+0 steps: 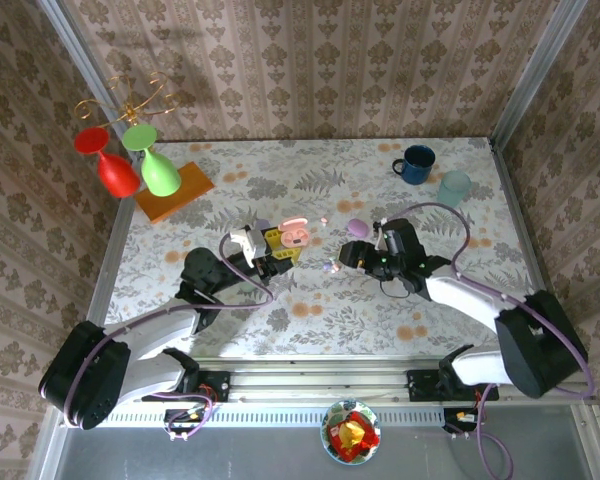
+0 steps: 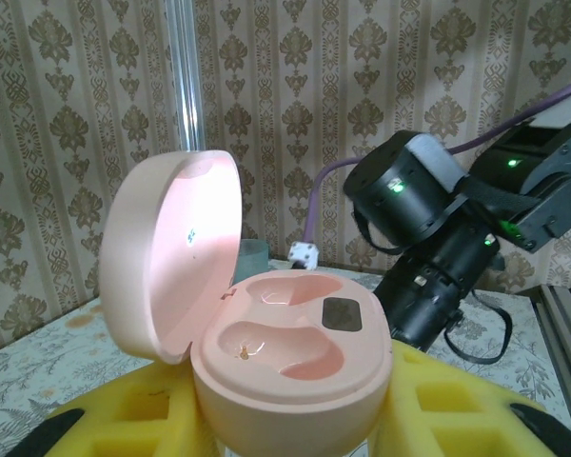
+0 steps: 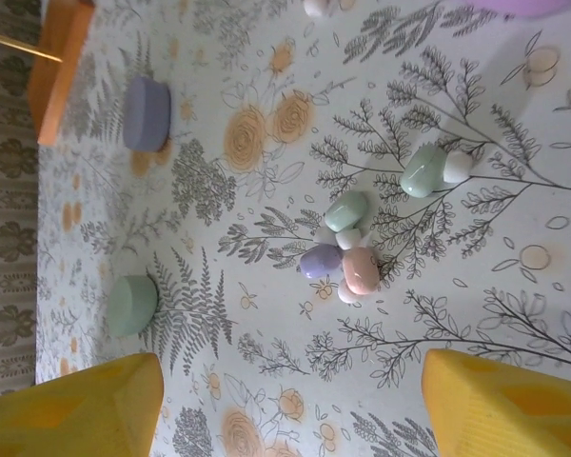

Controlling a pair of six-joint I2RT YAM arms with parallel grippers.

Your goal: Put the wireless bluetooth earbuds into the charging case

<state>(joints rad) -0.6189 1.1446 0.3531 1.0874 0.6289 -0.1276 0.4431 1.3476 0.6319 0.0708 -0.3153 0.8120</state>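
From above, far left: a gold stand [image 1: 130, 100] hung with a red and a green goblet, next to an orange block [image 1: 175, 192] on the floral table [image 1: 280, 170]. Right of these, the left gripper [image 1: 285, 242], clamped on the open pink charging case [image 1: 298, 232]. Between the two arms, pale specks on the table: the earbuds [image 1: 330, 266], too small here to count or tell by colour. Then a lilac case [image 1: 357, 227], closed, with the right gripper [image 1: 346, 256] just beside it. Far right, a blue mug [image 1: 415, 165] and a teal cup [image 1: 454, 187], insides impossible to read. Below the rail, a bowl [image 1: 350, 432] of red and yellow wrapped pieces.

Much more of the pink case from the left wrist: lid tipped back at left, both wells bare, a dark square patch beside the rear well. Yellow fingers [image 2: 124, 419] pressed to either side, base cut off by the frame edge.

From the right wrist, yellow fingertips [image 3: 76, 409] well apart, holding nothing. Earbuds resolved here: mint, lilac and pink buds bunched together and touching, another mint one with a white tip up to the right. Left of them, a bluish-lilac case [image 3: 146, 112] and a mint case [image 3: 133, 305], both closed, contents hidden. At the top right edge, a purple shape [image 3: 528, 8], cropped and unidentifiable.
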